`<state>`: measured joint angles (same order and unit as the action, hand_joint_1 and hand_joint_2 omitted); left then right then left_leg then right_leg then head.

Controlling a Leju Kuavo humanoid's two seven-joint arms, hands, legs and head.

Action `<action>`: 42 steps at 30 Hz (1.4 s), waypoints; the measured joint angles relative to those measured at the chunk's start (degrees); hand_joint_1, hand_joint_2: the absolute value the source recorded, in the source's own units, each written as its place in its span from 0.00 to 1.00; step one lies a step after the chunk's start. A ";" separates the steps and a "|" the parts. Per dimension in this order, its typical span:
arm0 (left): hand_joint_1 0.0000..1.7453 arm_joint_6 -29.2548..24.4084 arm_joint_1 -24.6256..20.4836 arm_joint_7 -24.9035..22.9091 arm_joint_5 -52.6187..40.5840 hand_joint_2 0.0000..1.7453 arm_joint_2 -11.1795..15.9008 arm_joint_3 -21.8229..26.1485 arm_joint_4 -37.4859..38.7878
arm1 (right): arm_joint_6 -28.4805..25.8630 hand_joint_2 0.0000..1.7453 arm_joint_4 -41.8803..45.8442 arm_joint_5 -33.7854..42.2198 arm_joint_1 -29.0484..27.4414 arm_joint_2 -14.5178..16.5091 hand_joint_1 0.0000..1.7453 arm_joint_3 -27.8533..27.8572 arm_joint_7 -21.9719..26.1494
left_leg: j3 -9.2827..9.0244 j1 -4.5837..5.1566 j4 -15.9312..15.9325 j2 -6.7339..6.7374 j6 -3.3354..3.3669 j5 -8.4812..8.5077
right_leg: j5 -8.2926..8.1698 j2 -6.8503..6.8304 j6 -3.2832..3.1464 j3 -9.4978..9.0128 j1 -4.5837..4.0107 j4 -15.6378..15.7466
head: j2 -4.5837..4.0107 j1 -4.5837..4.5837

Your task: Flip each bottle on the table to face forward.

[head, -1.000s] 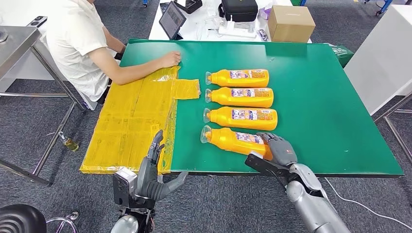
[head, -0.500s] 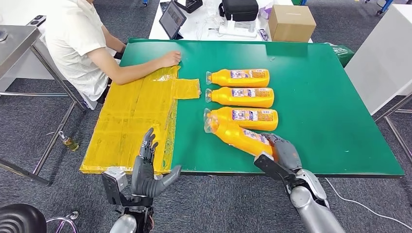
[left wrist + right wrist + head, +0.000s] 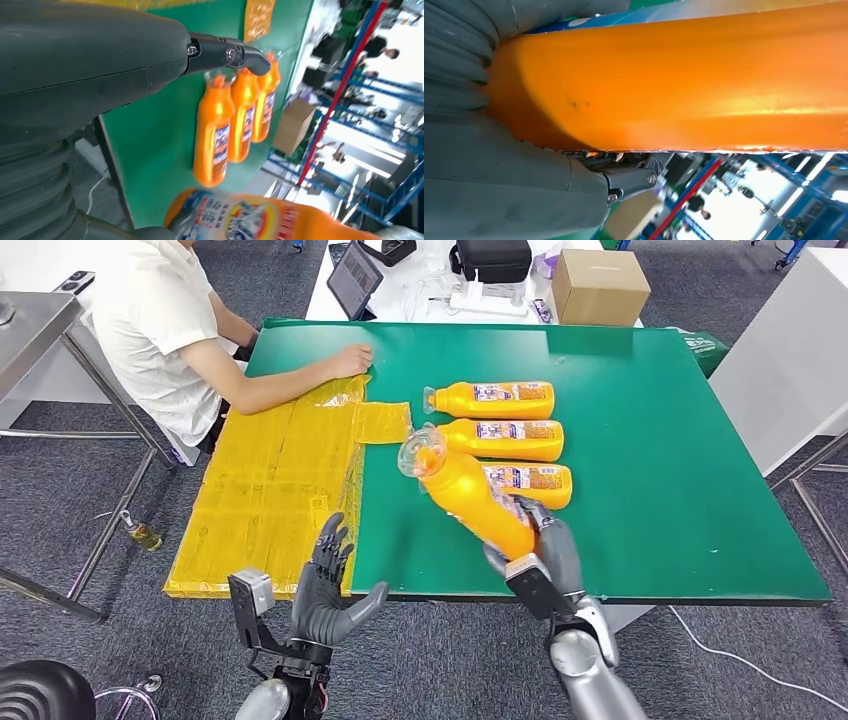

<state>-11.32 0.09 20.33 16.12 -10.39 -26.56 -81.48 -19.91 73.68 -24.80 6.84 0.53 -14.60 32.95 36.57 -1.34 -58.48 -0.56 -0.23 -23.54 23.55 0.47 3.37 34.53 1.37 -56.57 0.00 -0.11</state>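
The left hand [image 3: 328, 592] hovers with fingers spread wide, holding nothing. The right hand [image 3: 540, 550] grips the lifted bottle [image 3: 470, 495] by its base, cap tilted up beyond its fingers, over 3 bottles [image 3: 510, 440] lying on the green table [image 3: 660, 440].

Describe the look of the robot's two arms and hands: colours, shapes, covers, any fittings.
Both arms are silver metal with rounded, tube-like segments. The right hand and left hand are dark grey with jointed fingers. A black block sits at the right wrist and a silver-grey box at the left wrist. In the wrist views each hand has a grey ribbed cover, a smooth thick grey thumb, and darker fingers with small screws at the joints.
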 joint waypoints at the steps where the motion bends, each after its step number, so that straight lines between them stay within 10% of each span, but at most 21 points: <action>1: 0.00 0.15 -0.30 -0.14 0.32 1.00 0.04 -0.33 0.27 | -0.03 1.00 0.11 0.91 -0.28 0.92 0.86 -0.92 0.44 | 0.01 0.00 0.00 0.00 0.00 0.00 | 0.00 0.00 0.00 0.01 0.00 0.00 | 0.00 0.00; 16: 0.00 1.70 -3.12 1.10 0.89 1.00 0.70 -3.93 0.98 | 1.04 1.00 -5.52 2.98 0.52 5.60 0.82 -11.72 0.07 | 0.06 0.01 0.00 -0.03 0.00 0.01 | 0.00 -0.01 0.00 0.03 0.01 -0.01 | 0.00 -0.01; 36: 0.00 0.73 -4.30 -2.33 4.70 1.00 0.89 -4.19 0.46 | -12.86 1.00 -17.79 -8.79 5.54 8.90 0.77 -17.29 -2.43 | 0.06 0.00 0.00 0.00 -0.01 0.02 | 0.00 0.00 -0.01 0.07 0.00 -0.01 | 0.00 -0.02; 42: 0.00 0.99 -5.48 -4.04 9.85 1.00 0.82 -4.13 0.73 | -15.37 1.00 -20.59 -8.57 6.50 10.21 0.53 -19.13 -0.91 | 0.06 -0.01 0.00 0.00 -0.01 0.02 | 0.00 0.00 -0.01 0.08 0.00 -0.01 | 0.00 -0.01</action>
<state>-10.33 -5.40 16.28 25.97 -9.57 -30.69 -80.76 -35.28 53.09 -33.37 13.34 10.74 -33.72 32.04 36.63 -1.35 -58.48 -0.56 -0.24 -23.53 23.55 0.47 3.36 34.61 1.37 -56.59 0.00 -0.12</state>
